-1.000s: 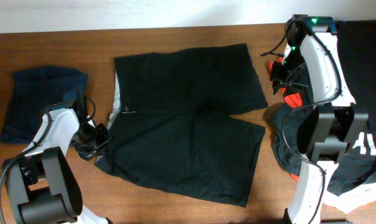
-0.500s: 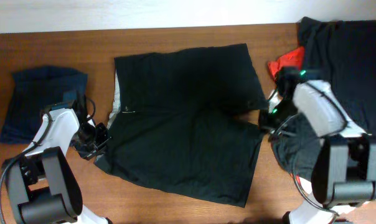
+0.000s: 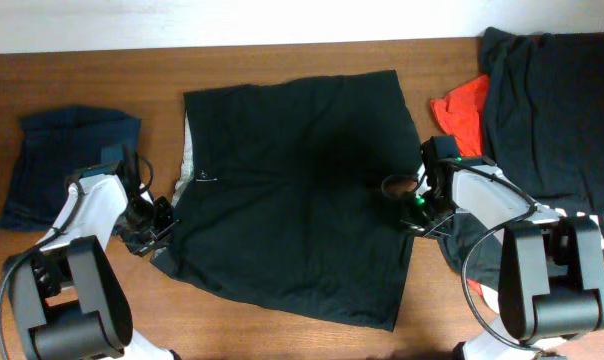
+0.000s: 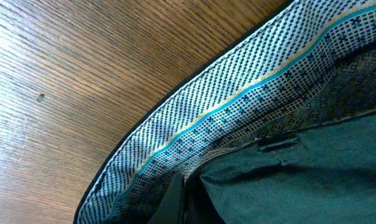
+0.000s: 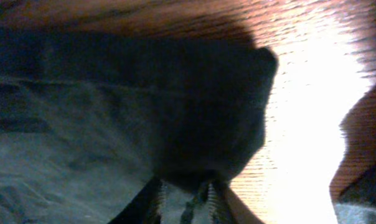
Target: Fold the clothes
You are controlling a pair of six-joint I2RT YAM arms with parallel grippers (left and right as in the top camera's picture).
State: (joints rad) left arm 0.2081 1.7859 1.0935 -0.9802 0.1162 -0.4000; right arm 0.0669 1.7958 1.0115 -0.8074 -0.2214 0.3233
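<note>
Since a second ago, the right gripper (image 3: pixel 410 203) has been brought from the clothes pile (image 3: pixel 557 100) at the far right to the right edge of the black shorts (image 3: pixel 292 190), and the red garment (image 3: pixel 460 110) it had covered is now exposed. The left gripper (image 3: pixel 154 226) has not been moved. The shorts are spread flat at the middle of the bench (image 3: pixel 282 65), with the waistband (image 4: pixel 225 112) turned to the left and both leg openings to the right, so the long axis runs left to right, tilted slightly. The left gripper is clenched on the lower waistband corner, the patterned lining showing in its wrist view. The right gripper is open at the hem where the legs meet. A folded navy garment (image 3: pixel 67 160) lies at the far left.
</note>
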